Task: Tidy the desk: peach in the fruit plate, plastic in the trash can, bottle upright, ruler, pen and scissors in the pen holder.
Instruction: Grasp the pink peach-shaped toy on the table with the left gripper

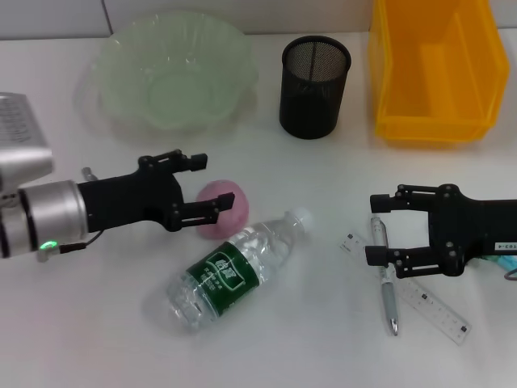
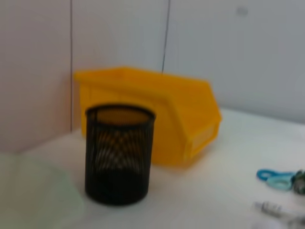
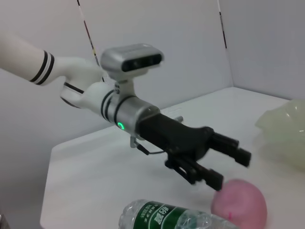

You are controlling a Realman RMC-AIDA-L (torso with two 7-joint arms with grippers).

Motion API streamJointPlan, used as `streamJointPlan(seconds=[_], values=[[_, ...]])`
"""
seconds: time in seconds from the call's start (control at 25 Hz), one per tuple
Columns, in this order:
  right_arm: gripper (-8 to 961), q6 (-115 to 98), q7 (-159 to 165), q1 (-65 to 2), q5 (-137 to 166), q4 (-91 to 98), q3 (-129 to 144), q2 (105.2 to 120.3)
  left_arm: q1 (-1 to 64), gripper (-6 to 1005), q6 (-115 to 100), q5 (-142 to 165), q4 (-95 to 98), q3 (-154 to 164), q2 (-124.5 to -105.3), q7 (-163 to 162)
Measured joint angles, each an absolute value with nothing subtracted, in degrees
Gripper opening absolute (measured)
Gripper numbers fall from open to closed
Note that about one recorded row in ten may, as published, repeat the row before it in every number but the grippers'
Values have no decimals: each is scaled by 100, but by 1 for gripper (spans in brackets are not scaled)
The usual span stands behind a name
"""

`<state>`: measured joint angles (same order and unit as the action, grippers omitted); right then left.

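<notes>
The left gripper (image 1: 214, 184) hangs low over the white surface (image 1: 307, 339) with its black fingers (image 1: 212, 211) spread apart and grasping nothing, and the round pink peach (image 1: 229, 204) sits right at their tips, partly between them. From the right wrist view the same fingers (image 3: 217, 180) reach toward the peach (image 3: 240, 204) with one tip just above its near side, so the fruit lies straight ahead of the opening rather than off to a side. That is the relation the next move seems to turn on: a short advance and a closing would likely take it.

The pale green translucent fruit plate (image 1: 174, 73) stands farther back on the robot's left, well apart from the peach, so the left arm is plainly the nearer one for this errand.

Just beside the peach lies the clear plastic water bottle with a green label (image 1: 234, 271), on its side, its long axis running diagonally with the white cap toward the back right (a careless closing could nudge it).

The right gripper (image 1: 376, 229) hovers on the other side with fingers released, straddling the silver pen (image 1: 388, 284), whose long axis points away from the robot; the clear ruler (image 1: 420, 295) lies beneath it. The black mesh pen holder (image 1: 315, 77) and yellow plastic bin (image 1: 432, 69) stand at the back.
</notes>
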<state>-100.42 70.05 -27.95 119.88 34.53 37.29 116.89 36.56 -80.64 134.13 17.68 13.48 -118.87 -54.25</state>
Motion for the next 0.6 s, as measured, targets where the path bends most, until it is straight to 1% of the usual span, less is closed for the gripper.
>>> streamJointPlan(seconds=[0.12,0.2,0.52,0.6], values=[[817,-10039,7006,-2791,11988,3454,3732,11689,3656,808,-8064,13413,1768,1348,-11887,-5425],[817,-10037,7007,-2784,11988,3454,3733,11690,3801,808,-7488,13402,1654,1760,-11890,-5813],[816,-10018,7021,-2744,11988,3454,3728,11689,3956,807,-6986,13406,1565,2248,-11893,-6072],[816,-10013,7022,-2742,11988,3455,3720,11689,3973,726,-6927,13384,1607,2300,-11892,-6167]])
